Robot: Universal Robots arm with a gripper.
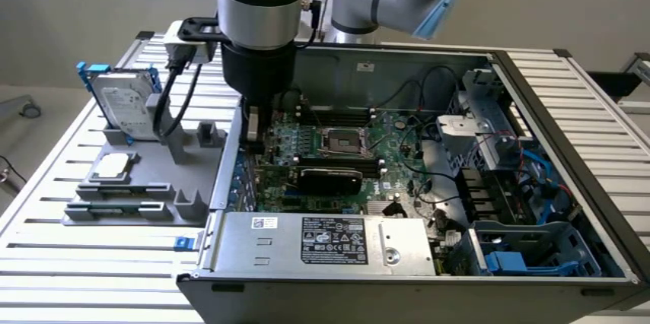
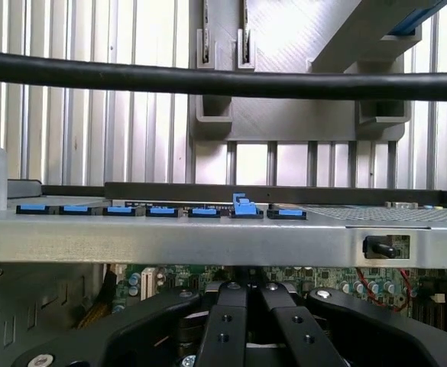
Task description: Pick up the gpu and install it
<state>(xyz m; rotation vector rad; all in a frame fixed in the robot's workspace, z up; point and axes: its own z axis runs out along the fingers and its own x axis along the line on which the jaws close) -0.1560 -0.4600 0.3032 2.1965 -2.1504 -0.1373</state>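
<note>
The gpu stands on edge across the motherboard inside the open computer case, its black cooler face showing. My gripper hangs down just inside the case's wall on the exterior view's left, above the card's bracket end. Whether it touches the card is unclear. In the wrist view the fingers meet at the middle, so my gripper is shut with nothing visible between them. Beyond it runs the case's metal rim.
A grey parts holder on the exterior view's left carries a silver hard drive in a blue frame and a square processor chip. A power supply fills the case's front left. A black cable crosses the wrist view. Blue clips line the rim.
</note>
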